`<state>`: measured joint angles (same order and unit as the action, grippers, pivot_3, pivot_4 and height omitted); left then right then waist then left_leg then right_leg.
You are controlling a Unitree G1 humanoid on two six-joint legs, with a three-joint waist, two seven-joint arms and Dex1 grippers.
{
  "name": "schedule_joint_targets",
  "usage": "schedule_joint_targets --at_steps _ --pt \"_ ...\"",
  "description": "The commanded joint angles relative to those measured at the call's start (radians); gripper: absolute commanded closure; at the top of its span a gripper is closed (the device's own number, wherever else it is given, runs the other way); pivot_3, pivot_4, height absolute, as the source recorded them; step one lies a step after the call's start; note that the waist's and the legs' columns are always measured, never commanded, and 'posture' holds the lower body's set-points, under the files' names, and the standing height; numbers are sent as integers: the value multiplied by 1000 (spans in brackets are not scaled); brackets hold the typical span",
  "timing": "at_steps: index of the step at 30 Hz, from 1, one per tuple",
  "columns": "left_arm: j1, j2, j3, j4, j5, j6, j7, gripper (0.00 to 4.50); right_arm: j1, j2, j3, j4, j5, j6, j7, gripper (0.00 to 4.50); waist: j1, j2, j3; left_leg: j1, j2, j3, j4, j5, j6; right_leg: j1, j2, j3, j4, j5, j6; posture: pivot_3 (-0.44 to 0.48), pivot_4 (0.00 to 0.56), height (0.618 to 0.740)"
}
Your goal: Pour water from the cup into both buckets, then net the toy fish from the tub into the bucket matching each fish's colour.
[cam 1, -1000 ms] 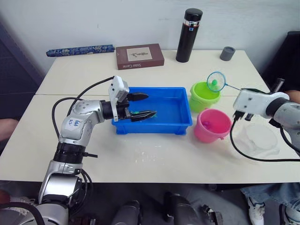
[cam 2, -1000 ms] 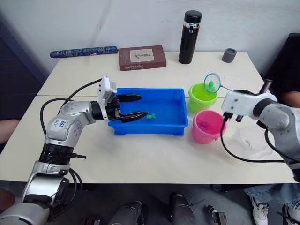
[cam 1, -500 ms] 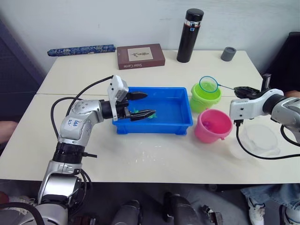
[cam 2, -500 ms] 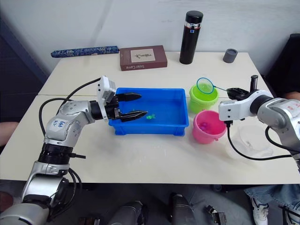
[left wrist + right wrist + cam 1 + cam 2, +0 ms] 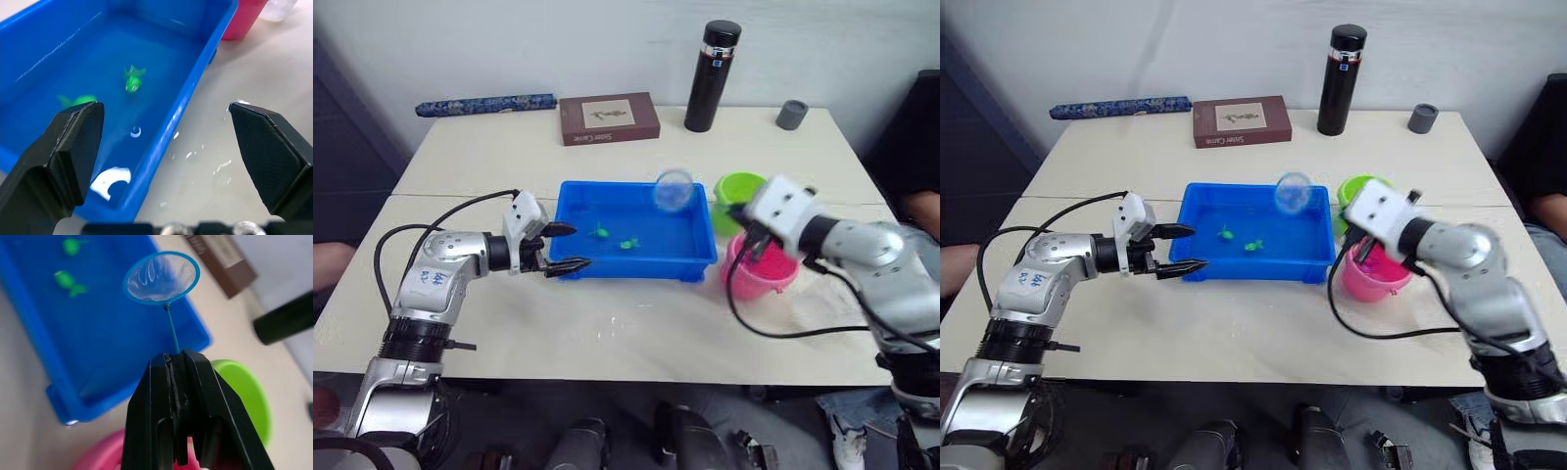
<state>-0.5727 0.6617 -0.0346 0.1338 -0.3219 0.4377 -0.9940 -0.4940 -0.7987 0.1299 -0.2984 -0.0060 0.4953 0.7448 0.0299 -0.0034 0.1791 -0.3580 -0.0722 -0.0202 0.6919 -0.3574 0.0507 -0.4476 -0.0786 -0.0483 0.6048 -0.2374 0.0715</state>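
Now my right gripper (image 5: 178, 363), clamped on the round blue-rimmed net (image 5: 161, 277), has swung it empty from the lime-green bucket (image 5: 740, 190) back over the shallow blue plastic tub (image 5: 570, 267); two green fish (image 5: 133, 81) remain. My left gripper (image 5: 566, 249) gapes beside it.

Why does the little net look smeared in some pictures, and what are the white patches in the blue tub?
In the left eye view the net and right gripper are motion-blurred; in the right wrist view the net is crisp. In the left wrist view, the white patches are glare on the water in the tub.
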Motion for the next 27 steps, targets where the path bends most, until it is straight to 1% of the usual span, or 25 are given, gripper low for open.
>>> schedule_joint_targets --at_steps 1,5,7,14,19,22,25,27 --pt "18 38 50 -69 -10 11 9 101 -20 0 40 45 -78 -78 -22 4500 -5 0 0 0 0 0 1 0 1 0 0 0 0 0 0 0 150 740" --pt "52 67 75 -105 -17 33 13 101 -42 22 104 142 -154 -174 -40 4500 -9 0 0 0 0 0 0 -1 1 0 1 0 0 0 0 0 150 740" --pt "67 77 88 -127 -23 44 17 101 -54 43 122 177 -164 -201 -30 4500 -11 0 0 0 0 1 0 0 1 -1 1 0 1 0 0 0 150 740" --pt "99 90 118 -179 -33 76 39 101 -86 124 183 229 -179 -236 19 4500 -11 0 0 0 1 1 0 -1 1 -1 1 0 1 0 0 0 150 740" --pt "114 93 131 -201 -39 86 50 101 -82 188 176 203 -131 -178 62 4500 -9 0 0 0 0 0 1 -1 1 -1 1 0 1 0 0 0 150 740" --pt "115 92 132 -203 -41 85 56 101 -71 228 140 169 -73 -86 75 4500 -10 0 0 1 1 0 0 -1 1 -1 1 0 1 0 0 0 150 740" --pt "112 90 129 -198 -41 81 59 101 -61 241 108 136 -25 -4 85 4500 -9 0 0 1 1 0 0 -1 0 -1 1 0 1 0 0 0 150 740" --pt "105 86 125 -187 -40 73 58 101 -54 225 107 120 -24 -7 91 4500 -7 0 0 1 0 0 1 -1 1 0 1 0 1 0 0 0 150 740"
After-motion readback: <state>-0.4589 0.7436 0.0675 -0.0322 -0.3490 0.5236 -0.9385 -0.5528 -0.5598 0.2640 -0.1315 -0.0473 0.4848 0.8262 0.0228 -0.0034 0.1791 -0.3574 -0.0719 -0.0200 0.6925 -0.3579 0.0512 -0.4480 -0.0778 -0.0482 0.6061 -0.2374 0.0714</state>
